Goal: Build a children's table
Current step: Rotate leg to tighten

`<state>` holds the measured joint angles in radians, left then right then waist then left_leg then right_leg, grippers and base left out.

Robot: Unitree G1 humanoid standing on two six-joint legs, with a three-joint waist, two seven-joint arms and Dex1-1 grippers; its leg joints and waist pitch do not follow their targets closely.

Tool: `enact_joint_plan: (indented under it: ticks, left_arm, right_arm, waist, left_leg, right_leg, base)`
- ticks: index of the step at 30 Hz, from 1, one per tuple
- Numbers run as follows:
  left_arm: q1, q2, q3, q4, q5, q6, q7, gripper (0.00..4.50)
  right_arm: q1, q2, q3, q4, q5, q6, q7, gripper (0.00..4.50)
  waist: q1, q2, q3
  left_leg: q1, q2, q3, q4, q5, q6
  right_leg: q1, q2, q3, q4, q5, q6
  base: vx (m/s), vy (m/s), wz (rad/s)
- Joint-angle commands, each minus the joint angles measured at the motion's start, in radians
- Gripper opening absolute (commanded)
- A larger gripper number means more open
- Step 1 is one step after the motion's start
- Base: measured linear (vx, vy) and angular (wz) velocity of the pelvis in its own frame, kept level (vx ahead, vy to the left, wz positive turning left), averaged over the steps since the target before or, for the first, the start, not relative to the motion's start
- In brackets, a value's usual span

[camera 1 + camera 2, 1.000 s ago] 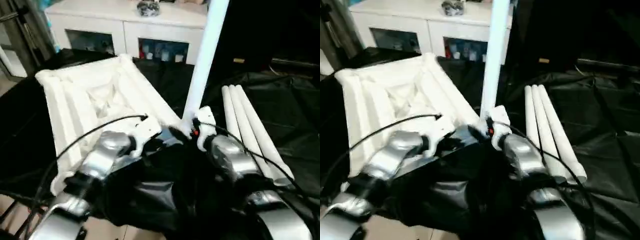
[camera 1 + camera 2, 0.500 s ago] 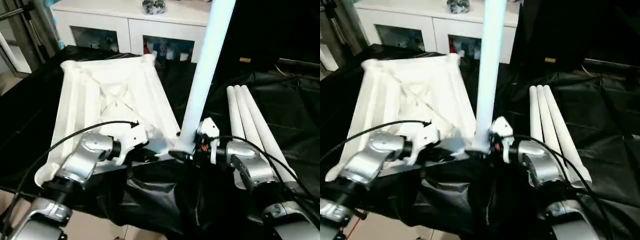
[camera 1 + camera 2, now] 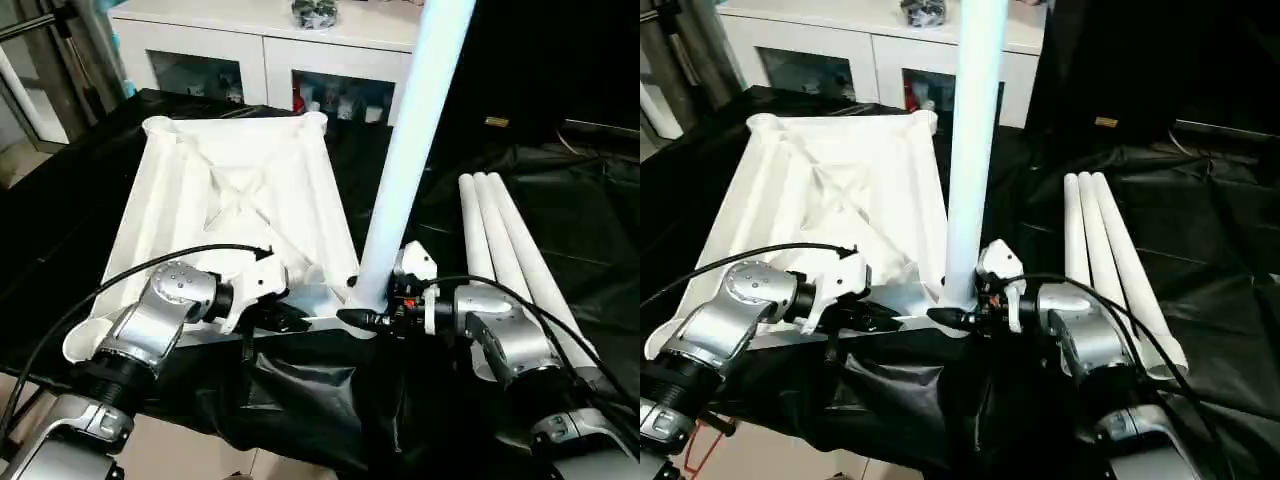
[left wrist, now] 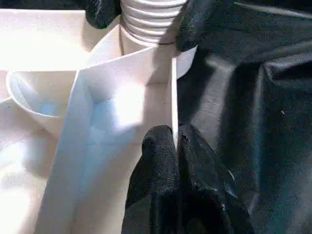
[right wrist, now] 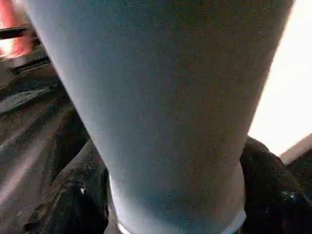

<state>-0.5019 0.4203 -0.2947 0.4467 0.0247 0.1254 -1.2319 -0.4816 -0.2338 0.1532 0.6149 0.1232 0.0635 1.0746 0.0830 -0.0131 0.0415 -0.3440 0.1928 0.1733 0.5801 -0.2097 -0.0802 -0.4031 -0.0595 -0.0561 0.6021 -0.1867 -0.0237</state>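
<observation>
Left gripper point(image 4: 176, 146) jaws pinched on thin rim of table top point(image 3: 235, 200), near corner. Right gripper point(image 3: 372, 318) jaws clasping base of upright leg point(image 3: 410, 150) in corner socket. Top upside down on black-draped worktop point(image 3: 560, 190); three legs point(image 3: 505, 260) alongside. Risk: leg cross-threading or tipping if released unseated.

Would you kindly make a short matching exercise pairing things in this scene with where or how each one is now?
1. white ribbed plastic table top
2. tall white tube leg
3. three spare white tube legs
4. left gripper

a. upright in a corner socket
b. side by side on black sheeting
c. underside up
d. pinching a thin rim

Pairs: 1-c, 2-a, 3-b, 4-d
</observation>
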Motion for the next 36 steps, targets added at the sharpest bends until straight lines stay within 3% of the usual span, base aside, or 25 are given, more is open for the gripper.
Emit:
enact_joint_plan:
  ticks: [1,2,3,5,7,11,13,15,17,20,26,28,31,32,36]
  left_arm:
    - [-0.017,-0.065,-0.037,0.005,0.004,0.006,0.041,0.00]
    - [-0.023,-0.080,-0.032,0.015,0.010,0.013,0.072,0.00]
    - [-0.033,-0.103,-0.025,0.028,0.018,0.026,0.119,0.00]
    - [-0.052,-0.147,-0.015,0.046,0.032,0.065,0.205,0.00]
    - [-0.076,-0.202,-0.013,0.065,0.047,0.104,0.290,0.00]
    - [-0.091,-0.258,-0.014,0.078,0.066,0.130,0.362,0.00]
    - [-0.094,-0.288,-0.024,0.075,0.079,0.132,0.383,0.00]
    - [-0.087,-0.306,-0.038,0.060,0.080,0.131,0.377,0.00]
    - [-0.082,-0.310,-0.047,0.051,0.082,0.132,0.375,0.00]
    - [-0.071,-0.298,-0.049,0.038,0.075,0.127,0.354,0.00]
    - [-0.029,-0.217,-0.057,-0.001,0.041,0.034,0.208,0.00]
    - [-0.021,-0.193,-0.052,-0.010,0.029,0.031,0.176,0.00]
    - [-0.020,-0.156,-0.044,-0.001,0.024,0.023,0.138,0.00]
    - [-0.022,-0.145,-0.042,0.007,0.025,0.018,0.128,0.00]
    - [-0.030,-0.110,-0.031,0.038,0.018,-0.015,0.076,0.00]
  right_arm:
    - [-0.012,0.040,0.020,0.081,-0.059,0.023,-0.142,2.84]
    - [-0.020,0.048,0.017,0.108,-0.079,0.025,-0.199,2.83]
    - [-0.033,0.063,0.010,0.146,-0.099,0.028,-0.280,2.83]
    - [-0.055,0.098,-0.019,0.204,-0.108,0.038,-0.418,2.81]
    - [-0.085,0.150,-0.071,0.258,-0.082,0.067,-0.560,2.80]
    - [-0.119,0.195,-0.099,0.312,-0.081,0.075,-0.697,2.79]
    - [-0.133,0.224,-0.094,0.337,-0.084,0.039,-0.707,2.79]
    - [-0.144,0.250,-0.109,0.351,-0.061,0.025,-0.682,3.49]
    - [-0.154,0.263,-0.129,0.362,-0.042,0.027,-0.676,3.49]
    - [-0.157,0.252,-0.114,0.361,-0.058,0.005,-0.670,3.84]
    - [-0.130,0.191,-0.068,0.292,-0.059,-0.046,-0.458,3.91]
    - [-0.118,0.162,-0.045,0.271,-0.074,-0.076,-0.385,3.91]
    - [-0.094,0.113,-0.028,0.209,-0.042,-0.079,-0.230,3.91]
    - [-0.085,0.096,-0.020,0.186,-0.033,-0.073,-0.186,3.91]
    - [-0.052,0.038,0.012,0.124,-0.027,-0.082,-0.056,3.91]
  waist:
    - [-0.006,0.005,-0.047]
    - [-0.009,0.004,-0.044]
    - [-0.019,0.004,-0.037]
    - [-0.026,0.002,-0.037]
    - [-0.030,0.003,-0.039]
    - [-0.030,0.004,-0.042]
    - [-0.030,0.006,-0.044]
    - [-0.029,0.007,-0.046]
    - [-0.028,0.010,-0.048]
    - [-0.029,0.010,-0.050]
    - [-0.029,0.010,-0.051]
    - [-0.029,0.010,-0.054]
    - [-0.027,0.006,-0.056]
    - [-0.026,0.009,-0.055]
    - [-0.015,0.006,-0.054]
  left_leg:
    - [0.001,0.041,-0.005,-0.070,-0.138,0.034]
    - [0.002,0.039,-0.006,-0.072,-0.165,0.024]
    - [0.007,0.037,-0.009,-0.078,-0.238,-0.003]
    - [0.014,0.035,-0.015,-0.079,-0.278,-0.017]
    - [0.014,0.034,-0.016,-0.078,-0.275,-0.016]
    - [0.009,0.033,-0.014,-0.077,-0.248,-0.003]
    - [0.007,0.034,-0.014,-0.077,-0.238,-0.001]
    - [0.003,0.034,-0.011,-0.075,-0.221,0.011]
    - [0.002,0.035,-0.011,-0.075,-0.207,0.019]
    - [0.002,0.035,-0.010,-0.074,-0.195,0.023]
    - [-0.002,0.035,-0.009,-0.073,-0.193,0.044]
    - [-0.002,0.037,-0.008,-0.070,-0.158,0.053]
    - [-0.004,0.037,-0.006,-0.067,-0.126,0.073]
    - [-0.004,0.039,-0.005,-0.066,-0.116,0.089]
    - [-0.004,0.042,-0.003,-0.065,-0.111,0.092]
  right_leg:
    - [0.051,-0.083,0.049,-0.067,-0.176,-0.237]
    - [0.051,-0.083,0.048,-0.072,-0.223,-0.227]
    - [0.047,-0.084,0.049,-0.086,-0.372,-0.187]
    - [0.043,-0.086,0.048,-0.097,-0.476,-0.150]
    - [0.040,-0.086,0.049,-0.101,-0.496,-0.134]
    - [0.040,-0.081,0.049,-0.097,-0.424,-0.145]
    - [0.043,-0.081,0.049,-0.093,-0.387,-0.154]
    - [0.046,-0.080,0.050,-0.087,-0.318,-0.174]
    - [0.049,-0.081,0.050,-0.082,-0.278,-0.187]
    - [0.051,-0.080,0.049,-0.079,-0.247,-0.199]
    - [0.053,-0.082,0.050,-0.080,-0.238,-0.202]
    - [0.056,-0.080,0.049,-0.071,-0.168,-0.223]
    - [0.060,-0.079,0.048,-0.065,-0.109,-0.242]
    - [0.058,-0.078,0.047,-0.062,-0.082,-0.254]
    - [0.059,-0.080,0.044,-0.062,-0.100,-0.255]
  base:
    - [0.000,0.000,0.00]
    - [0.000,0.000,0.00]
    - [0.000,0.000,0.00]
    - [0.000,0.000,0.00]
    - [0.000,0.000,0.00]
    - [0.000,0.000,0.00]
    - [0.000,0.000,0.00]
    - [0.000,0.000,0.00]
    - [0.000,0.000,0.00]
    - [0.000,0.000,0.00]
    - [0.000,0.000,0.00]
    - [0.000,0.000,0.00]
    - [0.000,0.000,0.00]
    - [0.000,0.000,0.00]
    - [0.000,0.000,0.00]
